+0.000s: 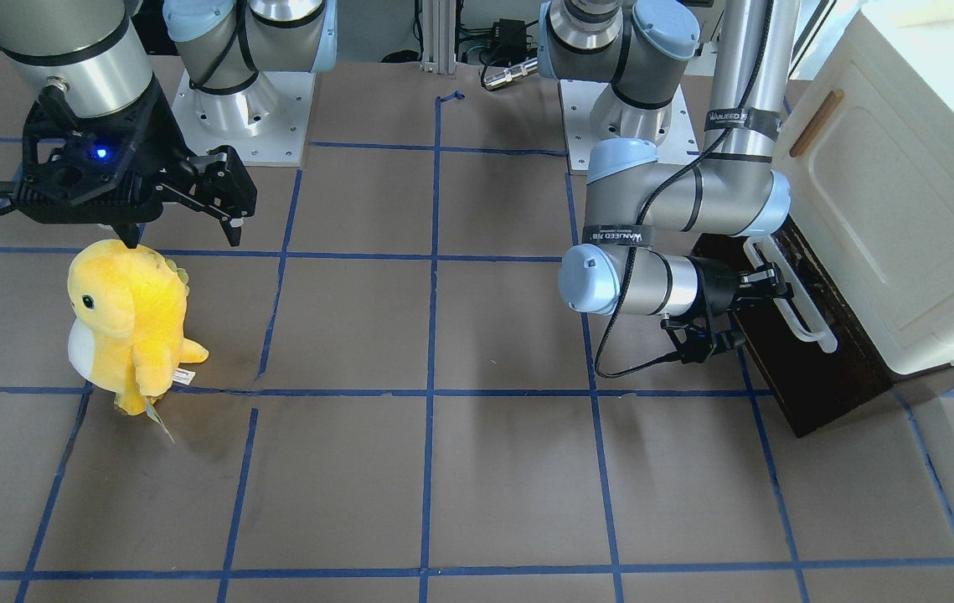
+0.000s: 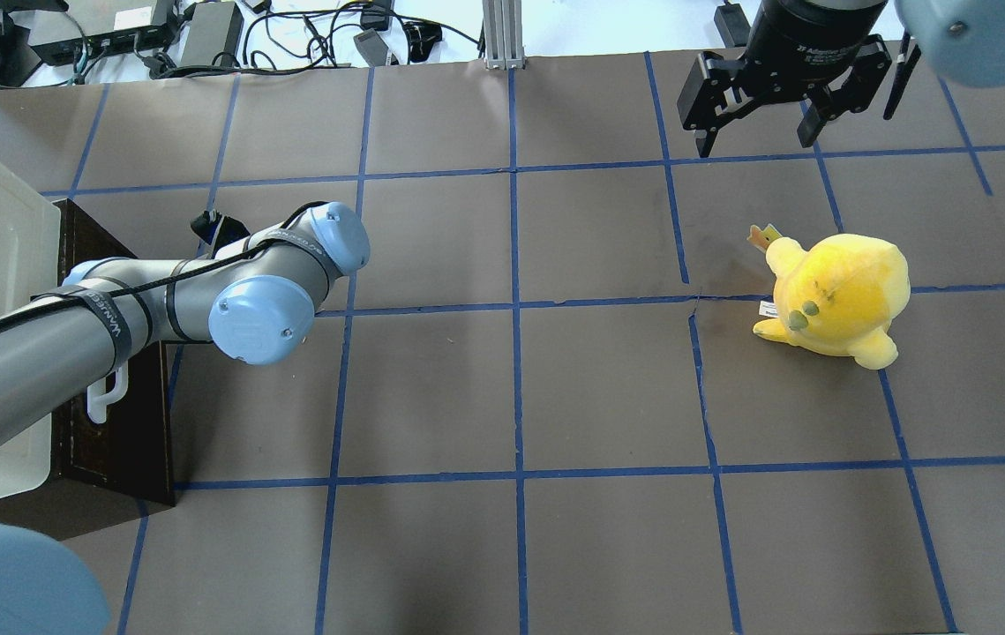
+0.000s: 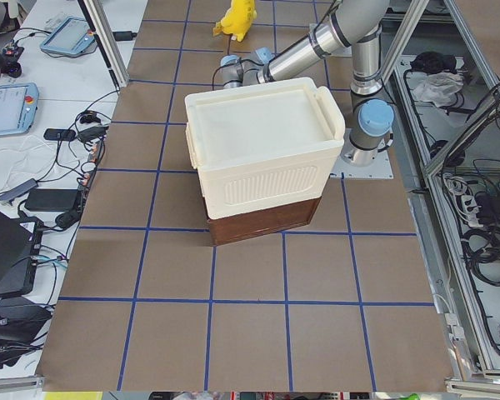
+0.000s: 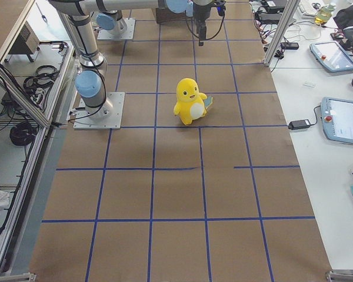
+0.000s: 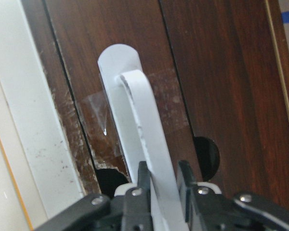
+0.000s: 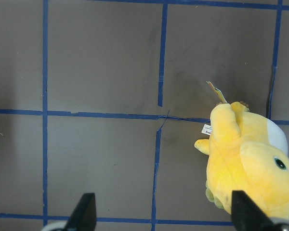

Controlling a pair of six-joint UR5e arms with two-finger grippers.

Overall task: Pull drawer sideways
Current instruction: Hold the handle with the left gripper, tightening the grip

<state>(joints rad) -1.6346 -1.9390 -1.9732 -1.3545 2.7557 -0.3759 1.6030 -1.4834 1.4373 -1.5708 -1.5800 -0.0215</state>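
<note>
The drawer (image 1: 820, 377) has a dark brown wooden front and a long white bar handle (image 1: 795, 314). It sits under a cream-white cabinet at the table's end on my left. My left gripper (image 1: 768, 285) is shut on the handle near its middle. In the left wrist view the fingers (image 5: 143, 180) clamp the white bar (image 5: 144, 120) against the brown front (image 5: 221, 72). The drawer also shows in the overhead view (image 2: 118, 441). My right gripper (image 1: 183, 239) is open and empty, hanging above the table; it also shows in the overhead view (image 2: 753, 141).
The cream-white cabinet (image 1: 904, 209) with a small brown handle (image 1: 816, 123) stands over the drawer. A yellow plush toy (image 1: 129, 322) stands upright just below the right gripper; it also shows in the right wrist view (image 6: 250, 163). Brown table with blue tape grid.
</note>
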